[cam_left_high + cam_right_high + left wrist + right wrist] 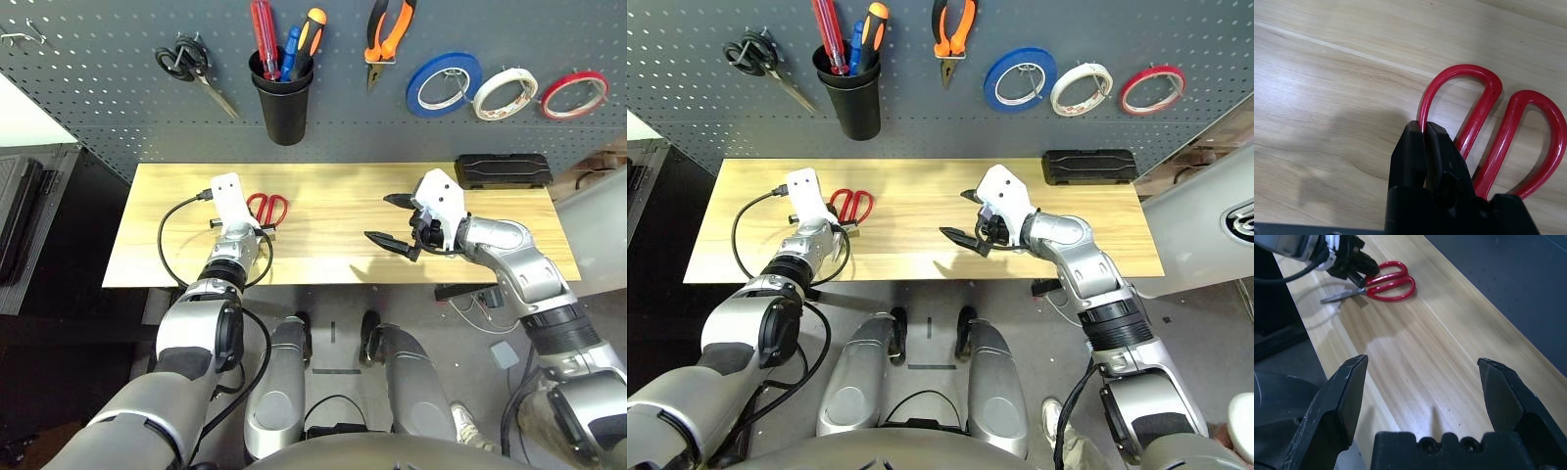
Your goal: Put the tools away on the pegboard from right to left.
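Note:
Red-handled scissors (267,208) lie flat on the left part of the wooden table (323,259). My left gripper (1424,128) is shut on one red handle loop (1492,90), low at the tabletop. My right gripper (380,217) hovers open and holds nothing over the table's middle, to the right of the scissors (1382,280). On the pegboard (98,108) hang the orange-and-black pliers (387,34) and the white tape roll (506,93). A slim red-handled screwdriver (263,34) stands in the black cup (282,98).
Black-handled scissors (191,67) hang at the pegboard's left. A blue tape roll (443,85) and a red one (574,94) flank the white one. A black box (503,170) lies at the table's back right. A black cable (167,245) loops beside my left wrist.

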